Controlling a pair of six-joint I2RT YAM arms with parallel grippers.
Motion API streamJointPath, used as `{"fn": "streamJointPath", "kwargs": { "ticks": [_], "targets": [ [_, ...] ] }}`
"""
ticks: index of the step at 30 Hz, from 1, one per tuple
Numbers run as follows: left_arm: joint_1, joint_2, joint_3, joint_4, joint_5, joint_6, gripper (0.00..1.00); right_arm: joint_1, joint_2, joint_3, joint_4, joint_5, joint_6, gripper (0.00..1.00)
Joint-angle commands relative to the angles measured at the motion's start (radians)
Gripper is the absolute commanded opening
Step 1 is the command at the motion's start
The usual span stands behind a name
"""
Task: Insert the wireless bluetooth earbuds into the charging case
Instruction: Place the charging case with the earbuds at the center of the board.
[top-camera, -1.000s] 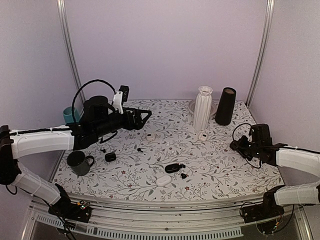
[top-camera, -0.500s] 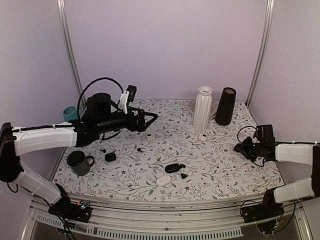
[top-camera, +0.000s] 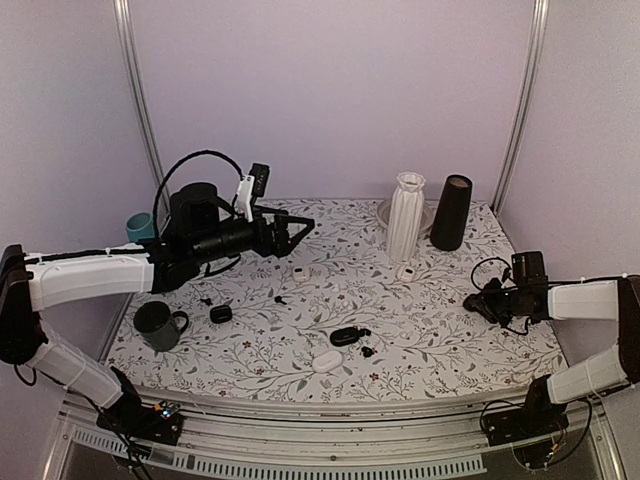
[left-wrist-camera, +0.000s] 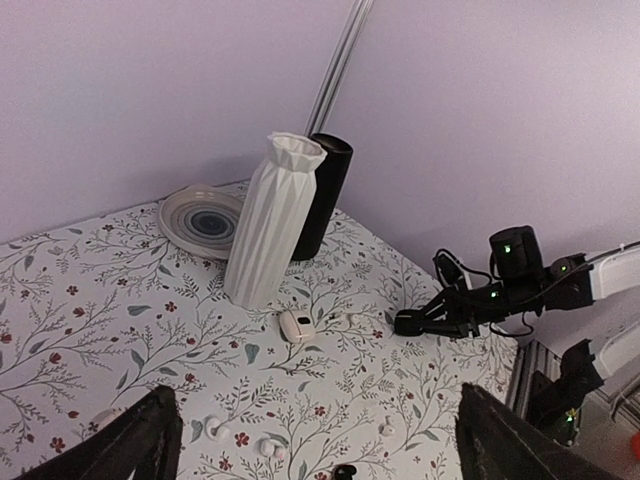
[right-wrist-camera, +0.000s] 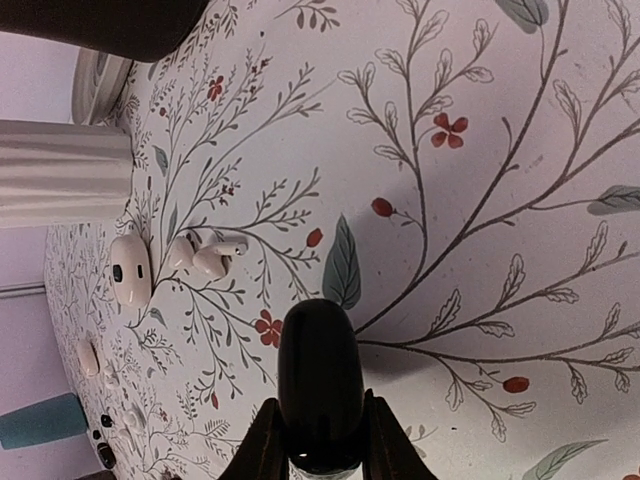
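Observation:
My right gripper (right-wrist-camera: 320, 408) is shut on a closed glossy black case (right-wrist-camera: 319, 360) and holds it low over the table at the right (top-camera: 471, 302). The case also shows in the left wrist view (left-wrist-camera: 408, 322). An open black case (top-camera: 345, 336) lies near the front middle with a tiny black earbud (top-camera: 368, 351) beside it. Two more tiny black pieces lie further left (top-camera: 280, 298) (top-camera: 205, 300); I cannot tell if they are earbuds. My left gripper (top-camera: 297, 228) is open and empty, high above the table's back left; its fingers (left-wrist-camera: 140, 440) frame the wrist view.
A white vase (top-camera: 405, 215), a black cylinder (top-camera: 451, 212) and a plate (left-wrist-camera: 203, 218) stand at the back. White cases (top-camera: 300, 271) (top-camera: 406, 271) (top-camera: 326, 360) and white earbuds (right-wrist-camera: 205, 255) lie about. A small black case (top-camera: 220, 313), a dark mug (top-camera: 156, 325) and a teal cup (top-camera: 138, 228) are at the left.
My right gripper has lowered toward the table with the black case in it. My left arm has swung a little to the right and risen slightly.

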Motion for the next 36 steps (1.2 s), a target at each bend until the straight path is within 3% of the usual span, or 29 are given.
{"fn": "streamJointPath", "kwargs": {
  "ticks": [1,5,21,29,36],
  "targets": [
    [0.016,-0.001,-0.003,0.034,-0.037,-0.012,0.96,-0.008,0.018,0.019,-0.011,-0.007,-0.015,0.13],
    [0.016,-0.001,-0.005,0.035,-0.061,-0.013,0.96,-0.009,0.026,0.027,-0.019,0.004,-0.017,0.18],
    [0.019,0.019,0.015,0.024,-0.082,0.006,0.96,-0.010,-0.006,0.085,-0.124,0.079,-0.074,0.59],
    [0.025,0.018,0.029,0.005,-0.072,0.035,0.96,-0.010,-0.057,0.111,-0.195,0.125,-0.100,0.87],
    [0.025,0.021,0.026,0.007,-0.056,0.021,0.96,-0.002,-0.145,0.144,-0.237,0.135,-0.163,0.96]
  ]
}}
